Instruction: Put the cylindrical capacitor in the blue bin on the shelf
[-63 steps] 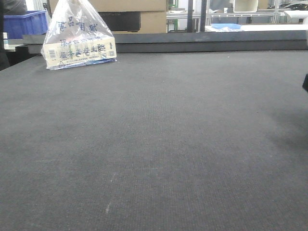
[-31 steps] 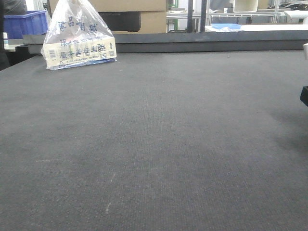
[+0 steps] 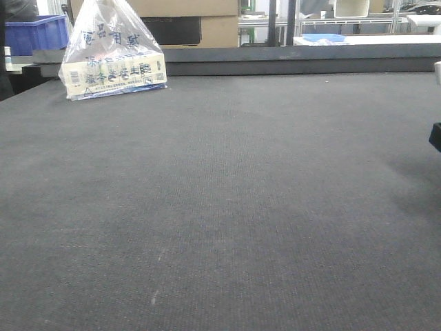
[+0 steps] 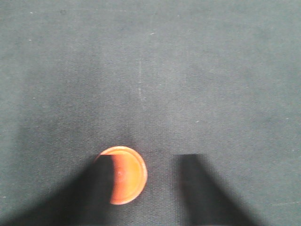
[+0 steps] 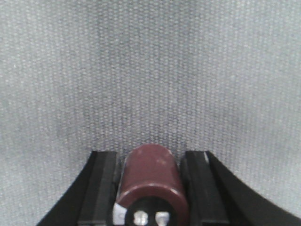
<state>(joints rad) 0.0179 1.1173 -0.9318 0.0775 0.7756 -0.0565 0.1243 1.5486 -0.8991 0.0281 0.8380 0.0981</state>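
gripping the cylindrical capacitor in the right fingers, long axis straight out along them, terminals facing back, over the desk; left fingers spread, grasping nothing.

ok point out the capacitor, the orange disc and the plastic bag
capacitor (image 5: 150,174), right wrist view, middle of its dark red body
orange disc (image 4: 129,174), left wrist view, its visible right part
plastic bag (image 3: 114,55), front view, its printed front
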